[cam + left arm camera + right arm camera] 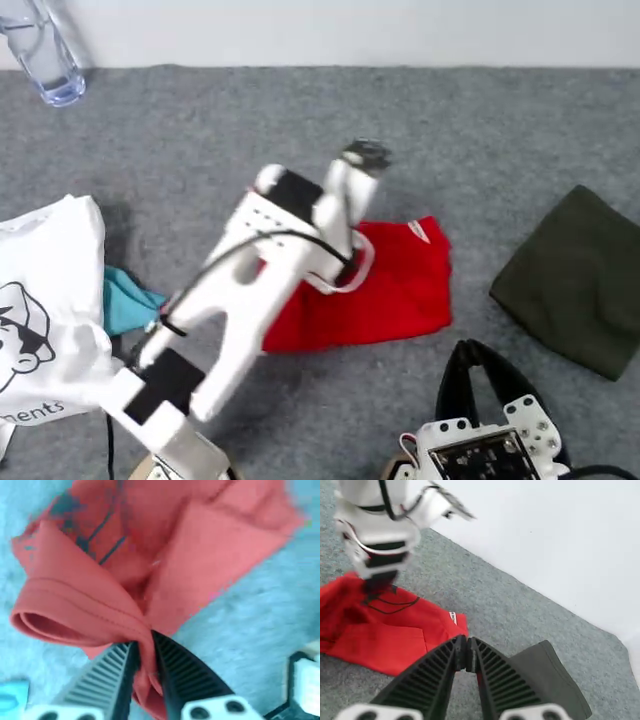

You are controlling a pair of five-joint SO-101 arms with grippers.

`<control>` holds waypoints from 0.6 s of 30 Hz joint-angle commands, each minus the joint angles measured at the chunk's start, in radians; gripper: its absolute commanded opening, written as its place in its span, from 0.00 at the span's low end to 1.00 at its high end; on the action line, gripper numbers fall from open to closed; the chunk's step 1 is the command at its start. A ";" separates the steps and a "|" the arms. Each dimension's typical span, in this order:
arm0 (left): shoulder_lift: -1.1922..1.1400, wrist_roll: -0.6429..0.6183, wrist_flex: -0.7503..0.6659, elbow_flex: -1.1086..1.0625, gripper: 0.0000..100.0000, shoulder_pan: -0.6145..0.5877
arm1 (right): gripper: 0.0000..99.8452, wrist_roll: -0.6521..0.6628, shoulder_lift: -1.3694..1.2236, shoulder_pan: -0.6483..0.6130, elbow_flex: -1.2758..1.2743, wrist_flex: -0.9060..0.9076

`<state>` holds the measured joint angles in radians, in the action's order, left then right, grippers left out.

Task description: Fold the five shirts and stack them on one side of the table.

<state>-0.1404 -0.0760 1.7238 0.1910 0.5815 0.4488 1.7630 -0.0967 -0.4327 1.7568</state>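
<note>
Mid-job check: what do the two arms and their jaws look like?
Left arm and right arm: white plastic shells, black motor blocks. A thin black cable runs along the left one. Left gripper and right gripper: black, ribbed, tapering jaws on white mounts.

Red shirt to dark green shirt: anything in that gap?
Bare stretch: in the high view, just grey table cover lies between the red shirt and the dark green shirt.

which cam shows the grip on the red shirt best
The left wrist view: the left gripper is shut on a fold of the red shirt, seen close up. In the high view the arm hides the pinch; the right wrist view shows the gripper farther off.
</note>
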 commanded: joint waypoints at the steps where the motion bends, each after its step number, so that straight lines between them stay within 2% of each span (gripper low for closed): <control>1: -0.002 -0.015 -0.037 0.110 0.01 0.097 | 0.01 -0.021 0.051 -0.081 0.044 0.041; 5: -0.157 -0.017 -0.035 0.259 0.01 0.157 | 0.01 -0.031 0.051 -0.081 0.044 0.041; 13: -0.477 -0.038 0.028 0.688 0.01 0.195 | 0.01 -0.029 0.051 -0.081 0.044 0.041; 18: -0.601 -0.058 0.028 0.874 0.01 0.226 | 0.01 -0.029 0.051 -0.081 0.044 0.041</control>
<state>-0.7142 -0.1204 1.7254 0.9444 0.7917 0.4304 1.7614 -0.0997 -0.4327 1.7568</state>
